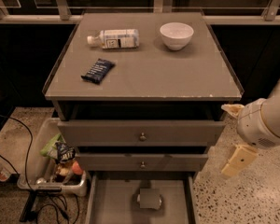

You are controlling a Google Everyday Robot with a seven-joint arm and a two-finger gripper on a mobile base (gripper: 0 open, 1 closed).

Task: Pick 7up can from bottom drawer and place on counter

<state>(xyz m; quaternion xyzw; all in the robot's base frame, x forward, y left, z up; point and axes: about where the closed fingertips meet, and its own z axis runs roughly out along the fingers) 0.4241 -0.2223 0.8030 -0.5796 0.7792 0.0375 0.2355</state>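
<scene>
Dim, brownish light — deep shadow under the counter (154, 73), pale pincer (231, 141) lit low at right.

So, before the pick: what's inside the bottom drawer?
The 7up can lies mid-floor in the bottom drawer; nothing else shows. The drawer's rear is covered by the drawer above, and its front is out of view. The hand hangs outside, off to the right.

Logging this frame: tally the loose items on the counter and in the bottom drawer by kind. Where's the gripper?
Bottle: 1, on the counter
Bowl: 1, on the counter
Dark packet: 1, on the counter
7up can: 1, in the bottom drawer
Total: 4
The gripper is right of the cabinet, below counter height.
</scene>
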